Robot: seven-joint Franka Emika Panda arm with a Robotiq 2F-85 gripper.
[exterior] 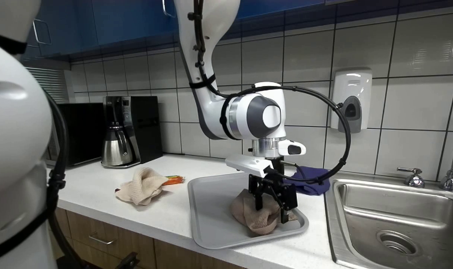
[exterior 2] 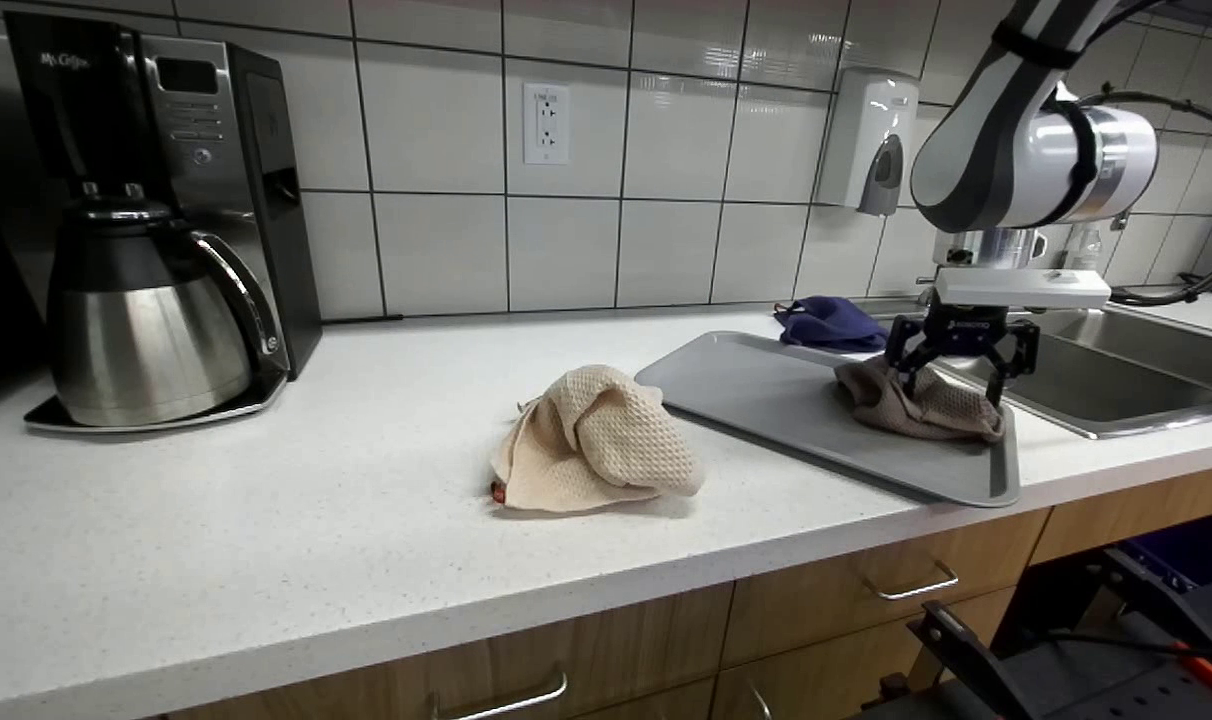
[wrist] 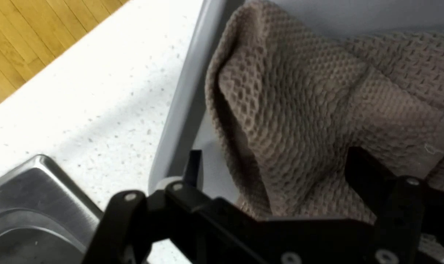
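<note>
A long white table [exterior 2: 366, 480] with little specks has a metal sink [exterior: 332, 228] set into it. Near the sink lies a flat grey tray [exterior 2: 746, 385]. On the tray, at its sink end, sits a bunched-up brown waffle-weave cloth [wrist: 295, 102].

I think the step in hand is getting a good hold of this cloth. The thick fold that stands up looks like the best part to pinch (soft cloth squashes flat, so a big bite should be safer than a tiny nip). The fingers [wrist: 366, 170] need to sit low, with a tip on each side of that fold, but without pushing hard on the tray. The tray's raised rim [wrist: 180, 99] is near, so it seems wise to keep clear of it. A slow, even squeeze should work best, because a fast one could let the cloth slip out.

The fingers are spread wide and grip nothing. In the wrist view, one shows against the cloth, and the other against the bare strip of tray between the cloth's folded edge and the rim. In both exterior views the tips look very close to the cloth, but I cannot tell if they truly touch it.
</note>
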